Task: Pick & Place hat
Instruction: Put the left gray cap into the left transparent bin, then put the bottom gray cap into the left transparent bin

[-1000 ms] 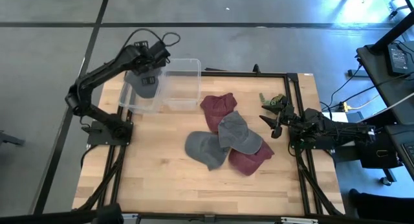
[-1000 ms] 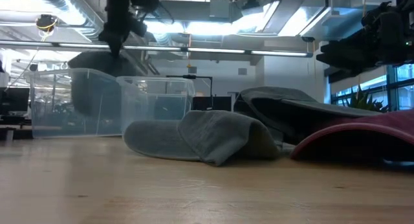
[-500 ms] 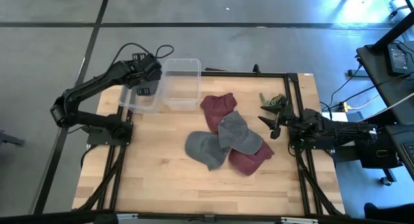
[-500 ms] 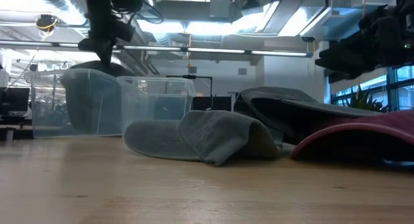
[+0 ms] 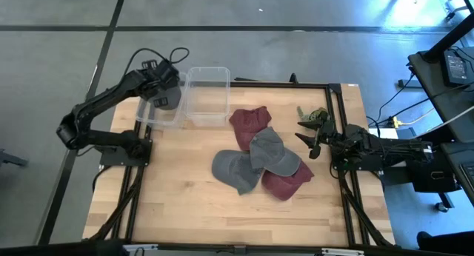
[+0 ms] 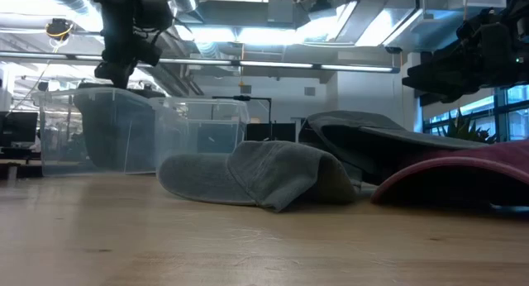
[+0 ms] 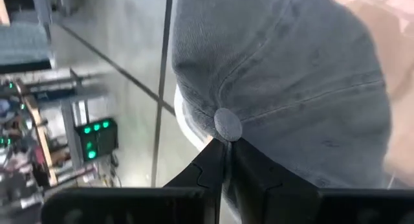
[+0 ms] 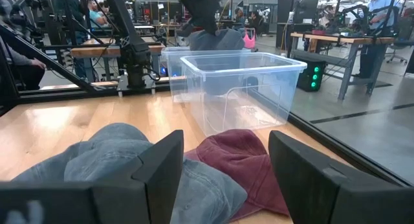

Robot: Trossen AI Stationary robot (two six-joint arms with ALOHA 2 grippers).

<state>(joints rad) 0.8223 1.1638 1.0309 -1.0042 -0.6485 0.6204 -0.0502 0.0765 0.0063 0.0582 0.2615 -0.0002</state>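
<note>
My left gripper (image 5: 161,84) hangs over the left clear bin (image 5: 148,117), shut on a grey cap (image 5: 167,99) that sits inside the bin. In the low view the cap (image 6: 116,129) fills the bin down to its floor. My right gripper (image 5: 309,135) waits open above the table's right edge, its fingers (image 8: 162,166) wide apart and touching nothing. Several more caps lie in a pile mid-table: a maroon one (image 5: 250,120), a grey one (image 5: 272,152), a blue-grey one (image 5: 235,171) and another maroon one (image 5: 286,183). My left gripper pinches the grey cap's crown right beside its top button (image 7: 226,123) between its two shut fingers (image 7: 213,162). It comes from above, pointing down into the bin. The cap hangs below the fingers, its lower part down at the bin's floor (image 6: 116,166).
A second clear bin (image 5: 207,93) stands right of the first, against the far edge, with nothing showing inside. The near quarter of the wooden table (image 5: 222,215) is bare. A black frame (image 5: 337,108) runs along the table's edges. People and desks show in the room beyond.
My left gripper has moved down and a little toward the table's left edge, still shut on the grey cap. The cap, which already hung partly inside the bin, has sunk deeper into the left bin until it reaches the floor.
</note>
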